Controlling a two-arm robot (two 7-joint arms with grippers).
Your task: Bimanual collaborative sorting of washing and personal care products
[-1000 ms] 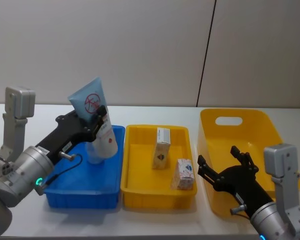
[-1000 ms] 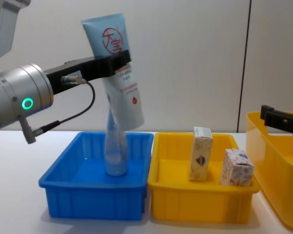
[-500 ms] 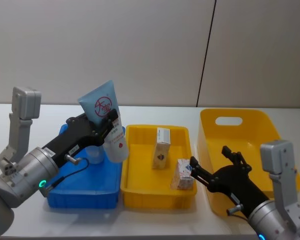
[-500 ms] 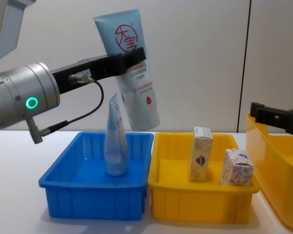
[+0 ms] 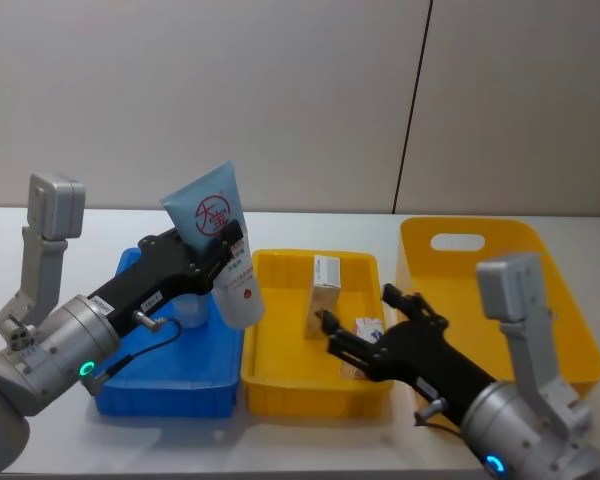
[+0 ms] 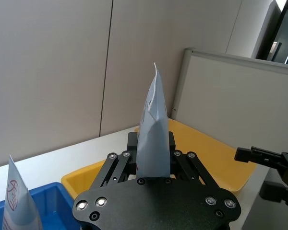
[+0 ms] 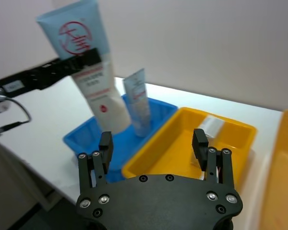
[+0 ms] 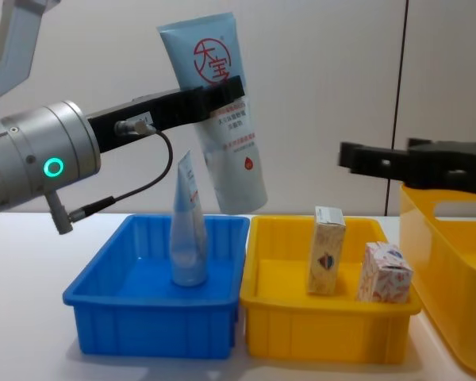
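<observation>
1. The left gripper [image 8: 220,89] pinches the logo tube [image 8: 236,159] across its upper body, just below the red mark.
2. That tube hangs tilted in the air, crimped end up, its lower end above the line where the blue tray [image 8: 151,321] meets the yellow tray [image 8: 325,343].
3. A second tube [image 8: 188,230] stands upright in the blue tray, crimped end up.
4. A tall carton [image 8: 326,250] and a short carton [image 8: 385,272] stand in the yellow tray, close together.
5. The right gripper [image 7: 152,139] hovers above the cartons, fingers spread wide, holding nothing.
6. A yellow bin [image 5: 540,262] sits right of the yellow tray.
</observation>
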